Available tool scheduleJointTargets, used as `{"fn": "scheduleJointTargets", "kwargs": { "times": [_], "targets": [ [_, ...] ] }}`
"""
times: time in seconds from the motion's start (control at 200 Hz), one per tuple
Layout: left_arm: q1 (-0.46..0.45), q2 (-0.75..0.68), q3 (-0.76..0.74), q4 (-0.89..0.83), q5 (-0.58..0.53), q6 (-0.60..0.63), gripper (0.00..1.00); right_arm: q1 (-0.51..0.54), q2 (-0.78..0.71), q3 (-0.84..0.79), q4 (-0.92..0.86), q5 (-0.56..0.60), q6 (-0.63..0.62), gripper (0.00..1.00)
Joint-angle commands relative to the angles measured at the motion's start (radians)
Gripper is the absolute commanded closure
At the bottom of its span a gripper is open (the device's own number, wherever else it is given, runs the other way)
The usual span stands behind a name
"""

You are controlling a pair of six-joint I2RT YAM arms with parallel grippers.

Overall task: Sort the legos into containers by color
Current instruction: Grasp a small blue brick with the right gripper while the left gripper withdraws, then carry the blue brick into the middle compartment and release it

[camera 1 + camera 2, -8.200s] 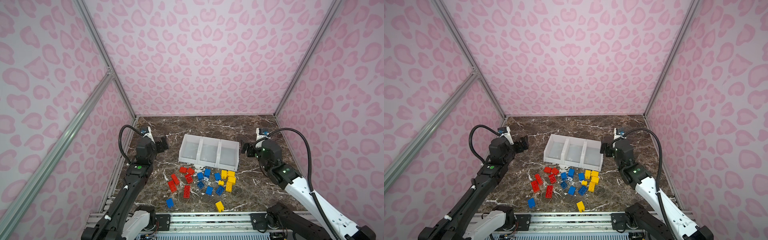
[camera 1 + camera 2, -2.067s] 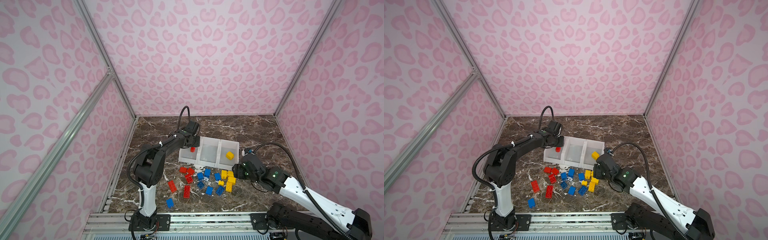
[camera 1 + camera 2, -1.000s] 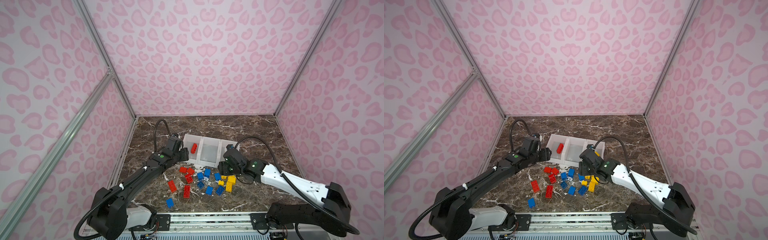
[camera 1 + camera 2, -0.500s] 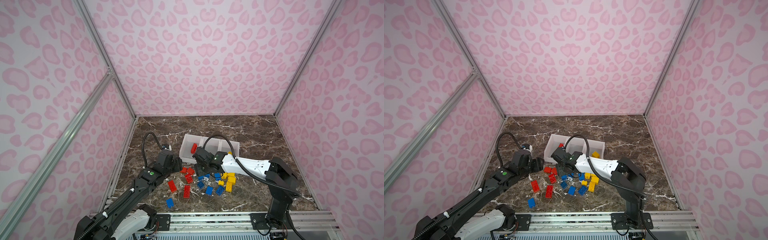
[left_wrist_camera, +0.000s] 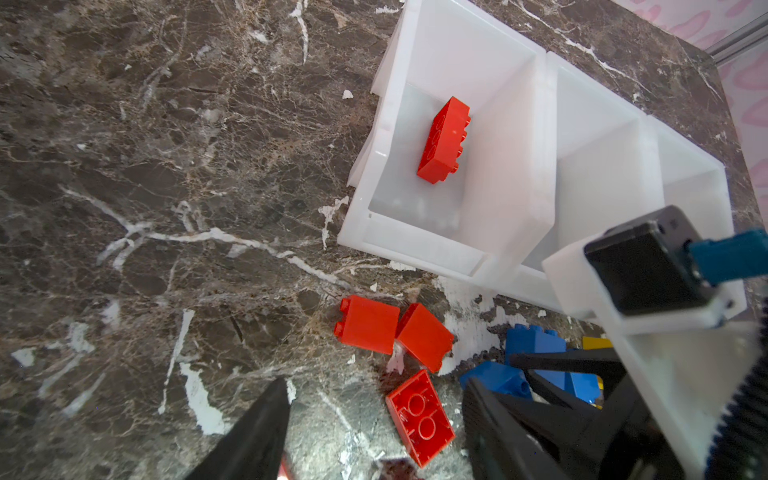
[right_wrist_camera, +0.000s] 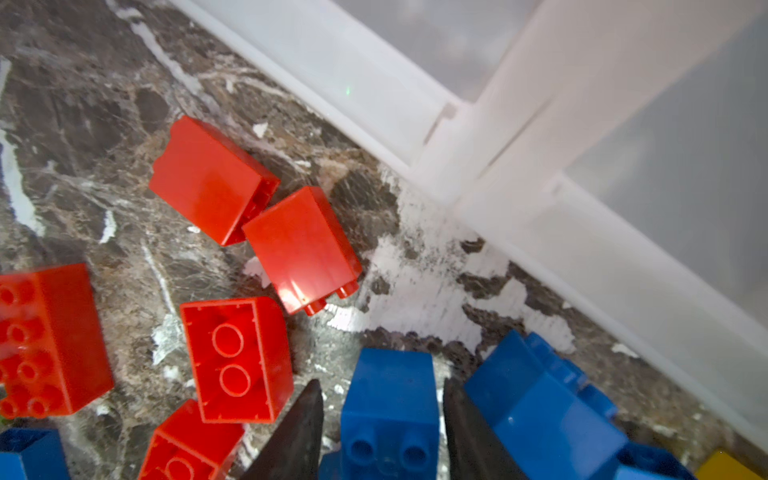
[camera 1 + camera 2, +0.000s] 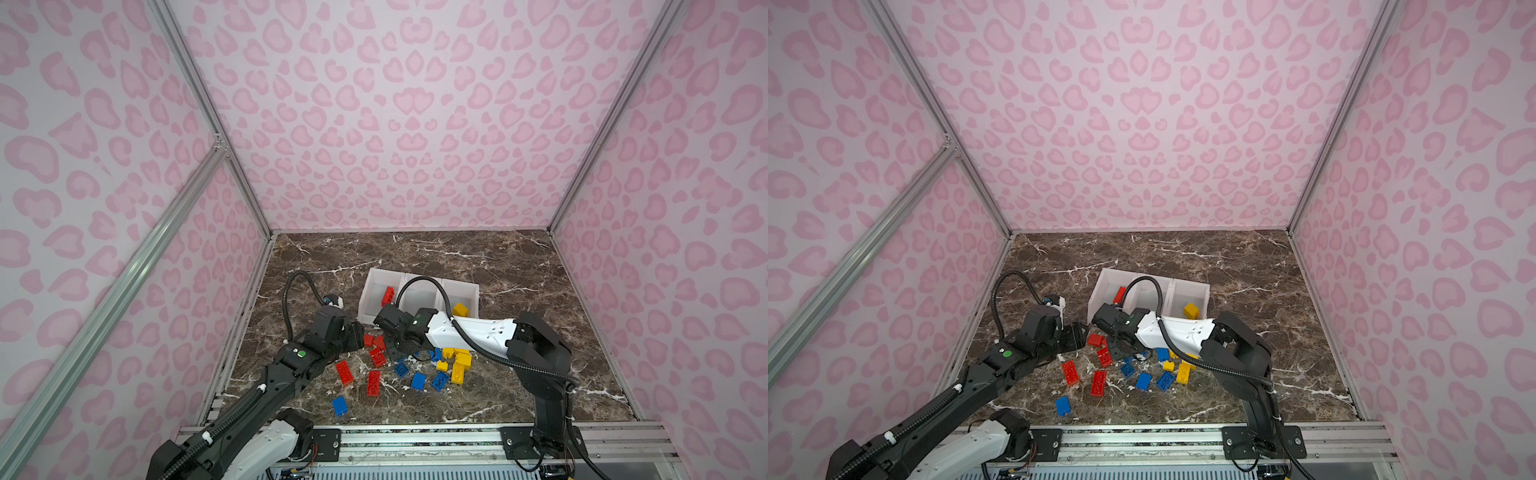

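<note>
The containers (image 7: 419,275) (image 7: 1144,275) stand mid-table as a white row of three bins. The left bin holds one red brick (image 7: 388,296) (image 5: 444,141), the right bin one yellow brick (image 7: 460,309). Loose red (image 7: 344,371), blue (image 7: 418,381) and yellow legos (image 7: 459,372) lie in front. My right gripper (image 6: 380,415) (image 7: 395,353) straddles a blue brick (image 6: 390,399) lying on its side, with narrow gaps showing at both fingers. My left gripper (image 5: 374,419) (image 7: 359,334) is open low over an upturned red brick (image 5: 419,415).
My right forearm (image 7: 478,330) stretches across the front of the middle and right bins, and its cable (image 7: 428,282) arcs over them. Two red bricks (image 6: 253,216) lie against the bins' front wall (image 6: 519,145). A lone blue brick (image 7: 340,406) sits near the front rail (image 7: 415,436).
My right arm swung left from the yellow pile to the blue bricks and its jaws narrowed round one. My left arm pulled back from the left bin to the red bricks.
</note>
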Motion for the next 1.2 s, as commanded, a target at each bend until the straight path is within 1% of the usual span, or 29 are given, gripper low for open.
{"fn": "scheduleJointTargets", "kwargs": {
  "times": [0.0,0.135,0.225,0.335,0.415,0.435,0.58,0.745,0.985,1.125,1.195],
  "targets": [
    [-0.001,-0.007,-0.006,0.013,0.004,-0.009,0.32,0.004,-0.001,-0.016,-0.023,0.019,0.018,0.58],
    [-0.001,-0.012,-0.009,0.011,0.008,-0.012,0.32,0.014,-0.004,-0.019,-0.024,0.027,0.023,0.65],
    [-0.002,-0.019,-0.010,0.003,0.009,-0.016,0.32,0.018,-0.016,-0.013,-0.031,0.033,0.020,0.68],
    [-0.002,-0.037,-0.012,-0.016,0.004,-0.020,0.32,0.013,-0.052,0.046,-0.092,0.075,-0.040,0.70],
    [-0.002,-0.050,-0.018,-0.022,-0.001,-0.021,0.32,-0.017,-0.081,0.111,-0.152,0.109,-0.106,0.70],
    [-0.002,-0.053,-0.019,-0.023,-0.002,-0.022,0.32,-0.029,-0.086,0.151,-0.165,0.115,-0.122,0.70],
    [-0.004,-0.058,-0.020,-0.024,0.000,-0.029,0.32,-0.127,-0.109,0.226,-0.173,0.135,-0.203,0.71],
    [-0.006,-0.065,-0.026,-0.030,0.013,-0.035,0.32,-0.213,-0.049,0.256,-0.137,0.101,-0.242,0.72],
    [-0.009,-0.079,-0.041,-0.040,0.020,-0.044,0.32,-0.300,0.110,0.335,-0.125,0.061,-0.261,0.72],
    [-0.011,-0.085,-0.046,-0.046,0.020,-0.047,0.32,-0.325,0.180,0.384,-0.128,0.045,-0.266,0.72],
    [-0.012,-0.087,-0.049,-0.048,0.018,-0.049,0.32,-0.330,0.200,0.407,-0.135,0.047,-0.269,0.71]
  ]
}}
